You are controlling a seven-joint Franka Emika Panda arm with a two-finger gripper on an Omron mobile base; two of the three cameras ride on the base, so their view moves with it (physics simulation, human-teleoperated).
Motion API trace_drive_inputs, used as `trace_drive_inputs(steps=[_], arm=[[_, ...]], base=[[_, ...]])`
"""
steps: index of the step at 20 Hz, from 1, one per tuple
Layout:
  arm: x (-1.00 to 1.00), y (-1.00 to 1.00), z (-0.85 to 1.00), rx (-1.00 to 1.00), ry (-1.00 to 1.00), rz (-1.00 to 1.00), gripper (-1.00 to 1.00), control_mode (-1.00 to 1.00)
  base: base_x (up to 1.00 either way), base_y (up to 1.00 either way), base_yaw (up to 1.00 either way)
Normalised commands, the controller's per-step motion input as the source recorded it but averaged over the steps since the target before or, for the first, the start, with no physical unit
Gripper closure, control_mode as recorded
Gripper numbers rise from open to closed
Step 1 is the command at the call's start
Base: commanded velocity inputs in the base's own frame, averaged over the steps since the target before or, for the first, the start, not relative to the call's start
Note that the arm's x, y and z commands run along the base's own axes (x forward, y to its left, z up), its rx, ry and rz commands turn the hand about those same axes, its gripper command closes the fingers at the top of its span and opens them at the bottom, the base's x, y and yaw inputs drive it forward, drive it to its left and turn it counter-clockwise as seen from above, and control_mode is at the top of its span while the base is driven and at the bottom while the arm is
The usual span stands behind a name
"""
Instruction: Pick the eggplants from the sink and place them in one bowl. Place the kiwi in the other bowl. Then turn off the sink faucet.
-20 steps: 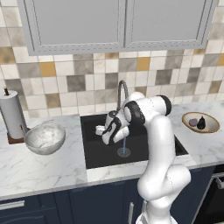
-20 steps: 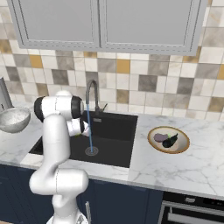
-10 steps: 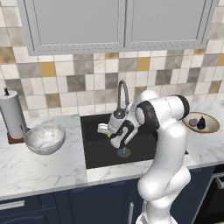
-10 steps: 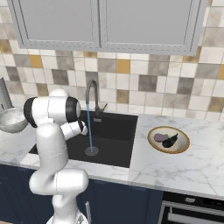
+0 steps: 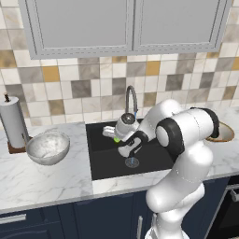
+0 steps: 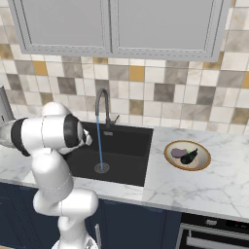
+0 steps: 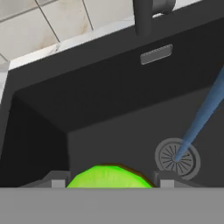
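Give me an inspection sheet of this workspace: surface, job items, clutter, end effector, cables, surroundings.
Surface: white marble counter around the black sink.
Job's things: both eggplants, one mauve and one black, lie in the tan bowl to the sink's right. The grey speckled bowl stands to the sink's left with nothing in it. The kiwi sits between the finger tips over the basin. The faucet runs, its stream hitting the drain.
Clutter: paper towel roll behind the speckled bowl.
End effector: shut on the kiwi, above the sink.
Cables: nothing seen.
Surroundings: tiled wall, grey upper cabinets, dark blue lower cabinets.
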Motion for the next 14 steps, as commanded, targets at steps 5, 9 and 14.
trace_drive_inputs(steps=[5,9,14], arm=[[-0.16,0.00,1.00,0.00,0.00,0.00,1.00,-1.00],[-0.21,0.00,1.00,0.00,0.00,0.00,1.00,-1.00],[-0.24,0.00,0.98,0.00,0.01,0.00,1.00,-1.00]], base=[[0.00,0.00,0.00],[0.00,0.00,0.00],[0.00,0.00,0.00]])
